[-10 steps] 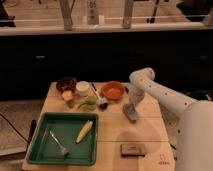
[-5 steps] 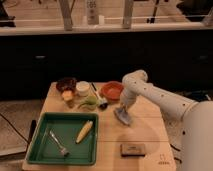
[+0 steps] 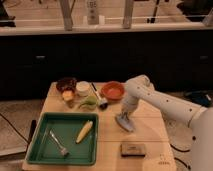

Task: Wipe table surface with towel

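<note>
Wooden table [image 3: 150,135] carries one green tray [image 3: 40,150] holding one fork [image 3: 58,143] and one corn cob [image 3: 84,131]. Right of the tray, the gripper [image 3: 125,116] presses one grey towel [image 3: 124,122] onto the wood; its jaws are shut. Behind the tray sits one orange bowl [image 3: 112,91].
</note>
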### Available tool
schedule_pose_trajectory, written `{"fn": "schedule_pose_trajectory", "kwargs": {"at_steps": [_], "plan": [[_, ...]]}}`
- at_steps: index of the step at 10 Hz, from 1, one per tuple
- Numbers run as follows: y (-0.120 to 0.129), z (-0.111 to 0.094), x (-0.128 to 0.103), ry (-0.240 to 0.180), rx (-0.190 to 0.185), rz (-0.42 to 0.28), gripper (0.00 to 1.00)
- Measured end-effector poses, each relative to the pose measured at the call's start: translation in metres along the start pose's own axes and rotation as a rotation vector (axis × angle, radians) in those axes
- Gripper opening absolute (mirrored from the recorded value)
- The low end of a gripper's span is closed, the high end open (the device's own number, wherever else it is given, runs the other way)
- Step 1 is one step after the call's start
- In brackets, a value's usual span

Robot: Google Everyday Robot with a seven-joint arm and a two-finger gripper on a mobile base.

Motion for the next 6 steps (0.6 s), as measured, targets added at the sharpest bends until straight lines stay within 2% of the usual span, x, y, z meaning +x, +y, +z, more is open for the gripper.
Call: {"fn": "schedule_pose_trajectory", "kwargs": {"at_steps": [3,6], "plan": [[0.038,-0.004,0.016,0.014,-0.023,0.088,0.00],[0.046,0.001,0.044,0.029,-0.035,0.150,0.00]]}}
